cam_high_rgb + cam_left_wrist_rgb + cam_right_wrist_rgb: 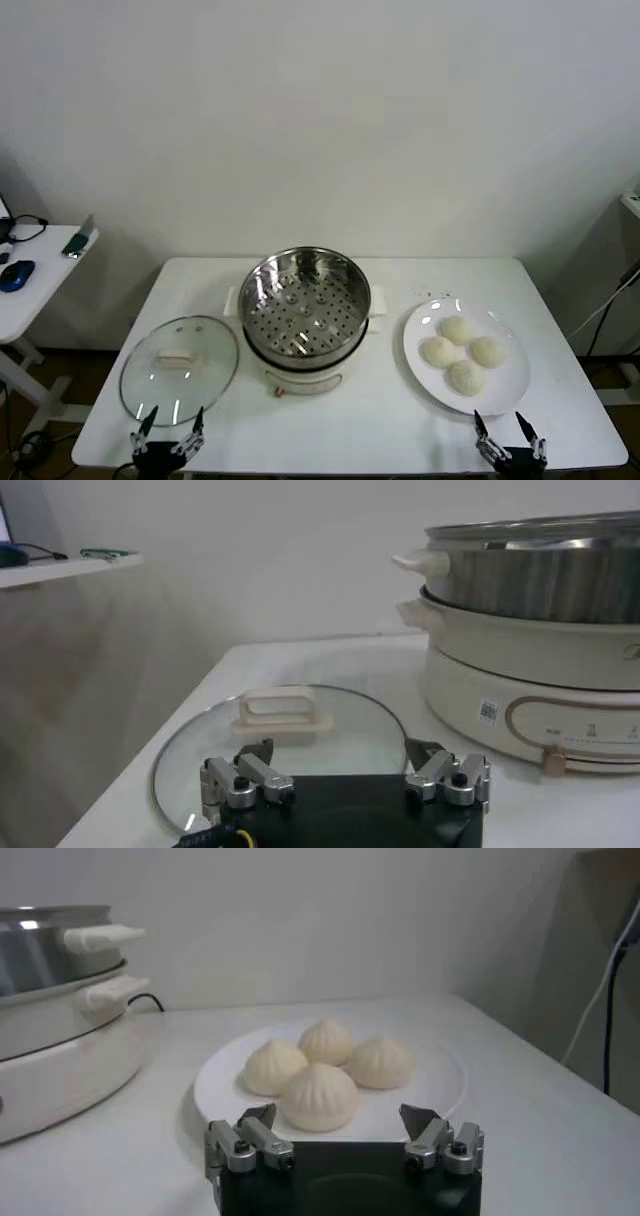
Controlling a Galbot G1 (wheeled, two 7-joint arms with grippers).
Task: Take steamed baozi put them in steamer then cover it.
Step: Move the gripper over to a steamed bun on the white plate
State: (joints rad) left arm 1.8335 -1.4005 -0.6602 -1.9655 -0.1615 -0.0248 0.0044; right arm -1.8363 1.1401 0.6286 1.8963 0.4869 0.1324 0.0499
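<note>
Several cream-white steamed baozi [460, 354] lie on a flat white plate [424, 325] at the table's right; they also show in the right wrist view [318, 1096]. The steamer [305, 318], a shiny steel pot with a perforated tray on a cream base, stands uncovered at the table's middle and also shows in the left wrist view [530, 650]. The glass cover [179, 367] with its cream handle [284, 707] lies flat on the table to the steamer's left. My left gripper [168, 438] is open at the front edge, just before the cover. My right gripper [509, 441] is open at the front edge, just before the plate.
A side table [30, 290] with a blue mouse [16, 274] and a small green item stands to the left. The white table's [350, 420] front edge runs under both grippers. A white side table's edge and cables show at the far right.
</note>
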